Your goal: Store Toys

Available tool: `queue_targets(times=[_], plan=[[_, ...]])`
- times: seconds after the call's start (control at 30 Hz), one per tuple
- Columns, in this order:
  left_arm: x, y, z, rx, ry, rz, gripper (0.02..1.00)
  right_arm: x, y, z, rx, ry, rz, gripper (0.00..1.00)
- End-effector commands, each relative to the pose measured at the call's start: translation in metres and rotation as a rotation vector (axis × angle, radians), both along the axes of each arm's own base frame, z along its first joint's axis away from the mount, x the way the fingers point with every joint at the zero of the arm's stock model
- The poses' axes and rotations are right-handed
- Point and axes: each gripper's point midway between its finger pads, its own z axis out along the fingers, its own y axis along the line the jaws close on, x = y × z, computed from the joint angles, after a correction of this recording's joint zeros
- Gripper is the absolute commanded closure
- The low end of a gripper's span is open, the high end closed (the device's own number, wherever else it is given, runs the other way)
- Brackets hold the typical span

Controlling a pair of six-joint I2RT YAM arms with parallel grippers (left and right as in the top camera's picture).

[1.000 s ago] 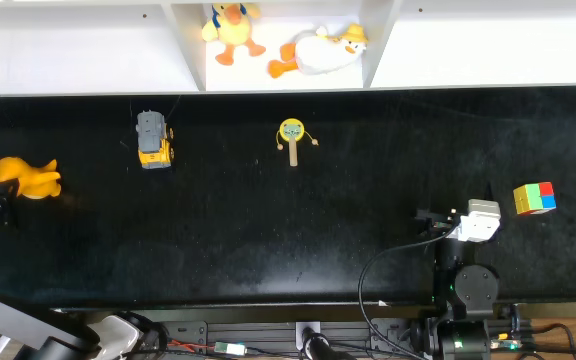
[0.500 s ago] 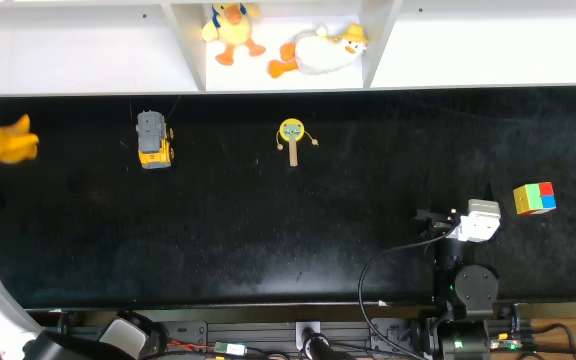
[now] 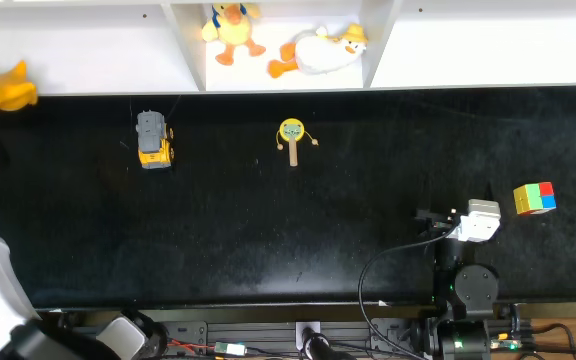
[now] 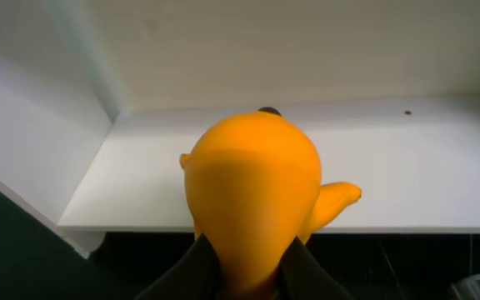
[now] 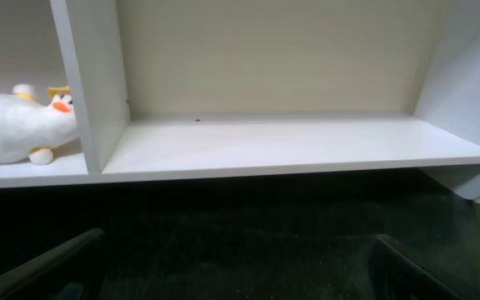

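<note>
An orange duck-like toy [image 3: 0, 87] [image 4: 252, 196] hangs at the far left, in front of the left compartment of the white shelf [image 4: 307, 196]. My left gripper [image 4: 248, 268] is shut on its lower part. A yellow-and-grey toy truck [image 3: 153, 138], a small yellow rattle [image 3: 292, 137] and a multicoloured cube [image 3: 534, 198] lie on the black table. My right gripper [image 5: 232, 279] hovers well above the table's front right. It is open, nothing sits between its fingers, and it faces the shelf's right compartment [image 5: 290, 142].
A yellow duck plush [image 3: 231, 25] and a white duck plush [image 3: 318, 50] [image 5: 15, 127] lie in the shelf's middle compartment. White dividers [image 5: 90, 83] separate the compartments. Cables [image 3: 388, 270] run by the right arm's base.
My left gripper has lifted the orange toy off the table's left side and carried it back to the left shelf compartment. The right arm has kept still.
</note>
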Motion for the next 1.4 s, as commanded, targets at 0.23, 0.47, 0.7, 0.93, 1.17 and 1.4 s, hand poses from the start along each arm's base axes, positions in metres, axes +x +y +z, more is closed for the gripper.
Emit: queue_targets(times=[0.23,0.47,0.7,0.93,1.17,1.4], plan=[[0.035,0.022,-0.007,-0.056,0.030,0.032,0.822,0.000,0.001,-0.003,0.001,-0.003,0.002,0.007],[0.050,0.018,-0.005,-0.029,0.045,0.051,0.820,0.000,0.001,-0.002,0.000,-0.004,0.002,0.005],[0.050,0.018,-0.008,-0.033,0.061,0.060,0.814,0.000,0.001,-0.003,0.000,-0.003,0.002,0.007],[0.051,0.018,-0.011,-0.028,0.068,0.056,0.812,0.000,0.001,-0.003,0.000,-0.003,0.002,0.007],[0.057,0.016,-0.009,0.001,0.068,0.075,0.798,0.000,0.001,-0.002,0.000,-0.004,0.002,0.007],[0.064,0.011,-0.006,0.026,0.059,0.085,0.792,0.000,0.001,-0.002,0.000,-0.004,0.002,0.005]])
